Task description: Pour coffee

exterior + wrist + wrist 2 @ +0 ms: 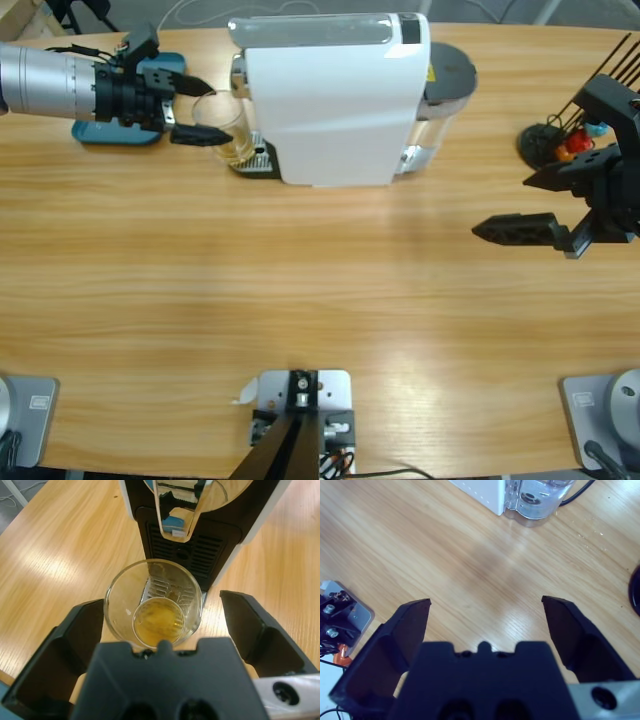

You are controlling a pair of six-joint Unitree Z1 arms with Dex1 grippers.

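My left gripper (162, 625) is spread around the clear glass cup (153, 602), light, slick and fragile with its shallow coffee (157, 621); I'd grip mid-wall, gently.

One glass (153, 603) — one coffee machine (335, 95) — one capsule rack (570, 135).

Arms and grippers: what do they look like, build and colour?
Left arm: ribbed silver-grey tube ending in a black wrist block with thin black cabling on top. Left gripper and right gripper: two matte black, wedge-shaped jaws each, on a blocky black body with a silver-grey bracket beside it. No markings visible.
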